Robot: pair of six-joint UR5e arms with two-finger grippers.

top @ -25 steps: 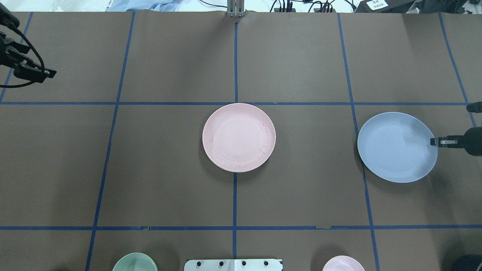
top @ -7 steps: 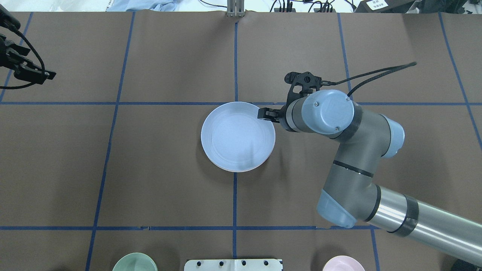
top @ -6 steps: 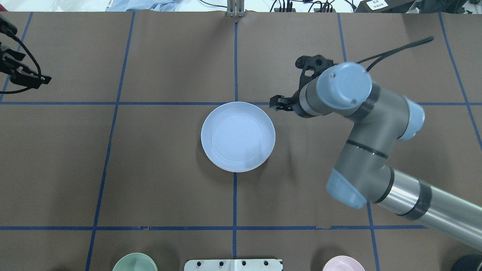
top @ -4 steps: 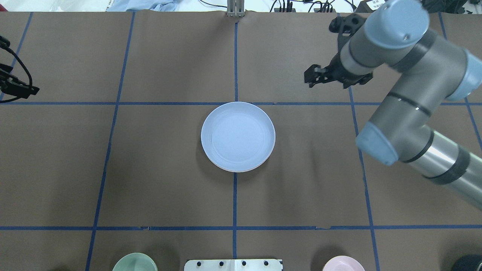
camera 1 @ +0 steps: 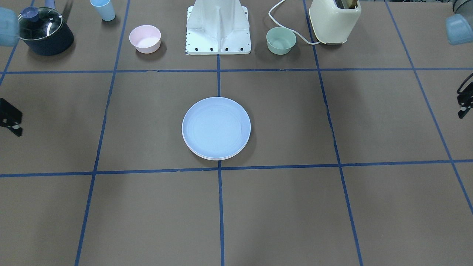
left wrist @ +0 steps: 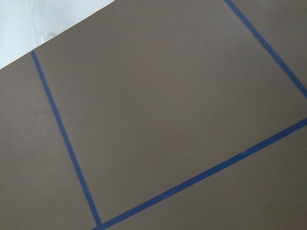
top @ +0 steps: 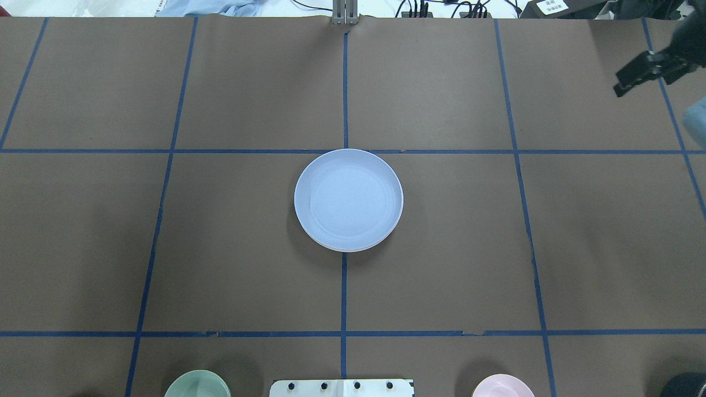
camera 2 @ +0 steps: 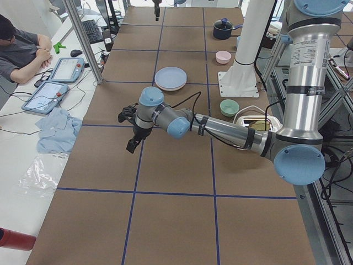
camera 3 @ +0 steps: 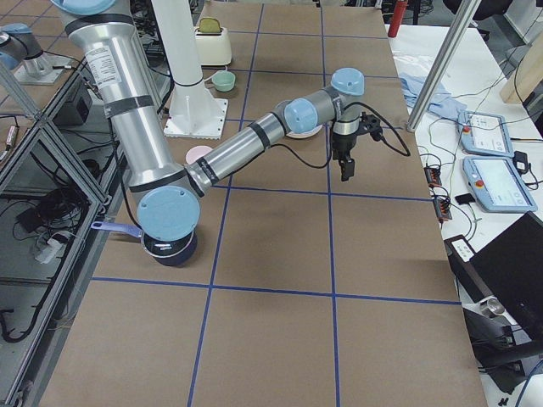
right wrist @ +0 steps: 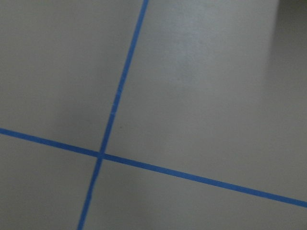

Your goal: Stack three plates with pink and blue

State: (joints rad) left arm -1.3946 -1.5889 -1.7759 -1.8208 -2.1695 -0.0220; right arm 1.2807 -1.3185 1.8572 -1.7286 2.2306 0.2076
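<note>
The light blue plate lies on top of the stack at the table's centre; it also shows in the front view. The pink plate is under it, and only a thin pale rim peeks out at the near edge. I cannot make out a cream plate. My right gripper hangs empty over the far right of the table, jaws open; it also shows in the front view. My left gripper is empty and open at the table's left end, outside the overhead view.
A small pink bowl, a green bowl, a light blue cup, a lidded dark pot and a cream toaster stand by the robot base. An operator sits beside the table.
My right gripper carried the blue plate onto the pink plate at centre, let go, and drew back to the far right. My left gripper moved left out of the overhead view.
</note>
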